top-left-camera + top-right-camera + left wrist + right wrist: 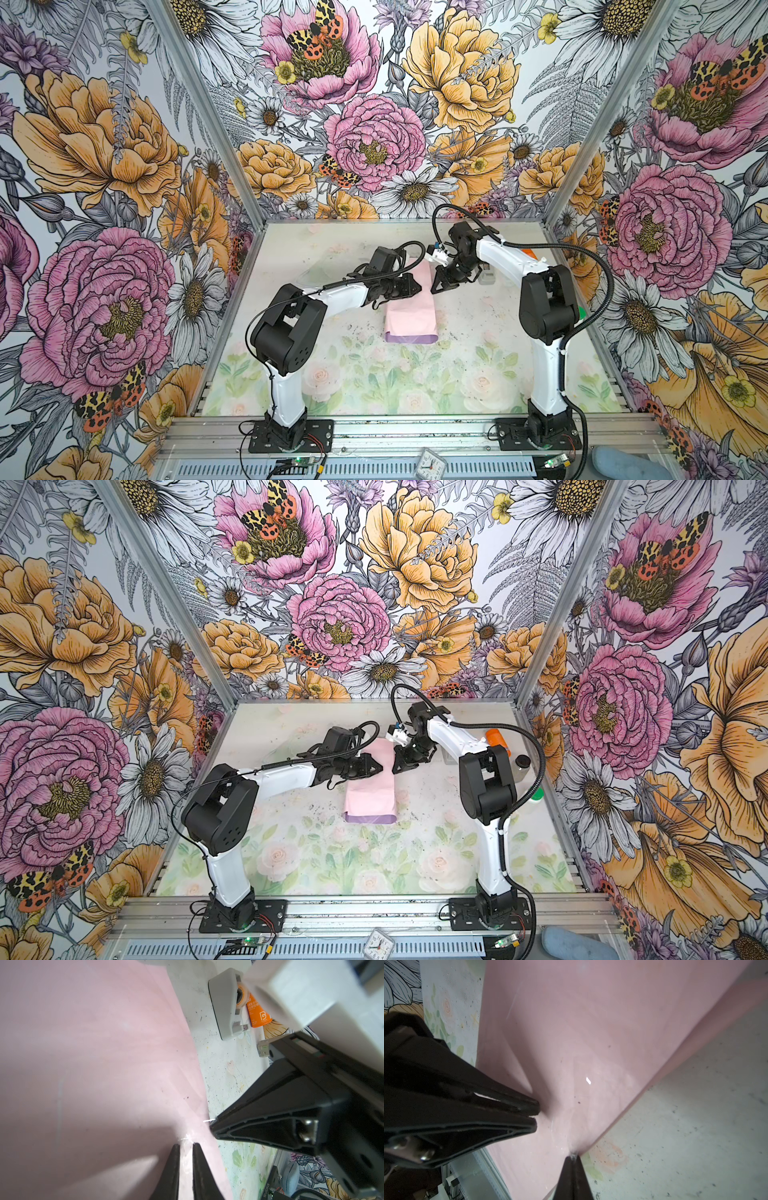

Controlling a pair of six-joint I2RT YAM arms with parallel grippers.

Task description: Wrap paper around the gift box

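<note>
Floral tabletop (pixel 374 374) is bearing the paper (pixel 409 316), matte pale pink, creased, lilac-edged; right gripper (pixel 435 291) is pressing its fingers together at the paper's edge, left gripper (pixel 417 287) is holding its fingers slightly apart.

On the table (pixel 332 328), folded paper (pixel 409 320), pale pink face up, lilac strip along the near edge. Over its far part, left gripper (pixel 417 287) and right gripper (pixel 435 289), tips near each other. Behind the right arm, grey tape dispenser (pixel 487 275), partly hidden.
</note>
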